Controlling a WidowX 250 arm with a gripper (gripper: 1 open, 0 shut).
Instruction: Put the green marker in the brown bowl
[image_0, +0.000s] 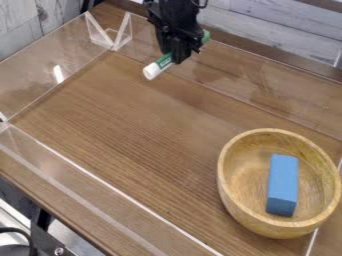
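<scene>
The green marker (158, 67) is held slanted at the far side of the wooden table, its white end towards me and its green part between the fingers. My black gripper (171, 57) points down over it and is shut around the marker's middle. Whether the marker's white tip touches the table I cannot tell. The brown bowl (241, 195) stands at the near right, well away from the gripper.
A blue rectangular block (282, 184) lies inside the bowl. Clear acrylic walls (54, 75) border the table on the left and front, with a clear stand (107, 32) at the back left. A light wall runs along the back.
</scene>
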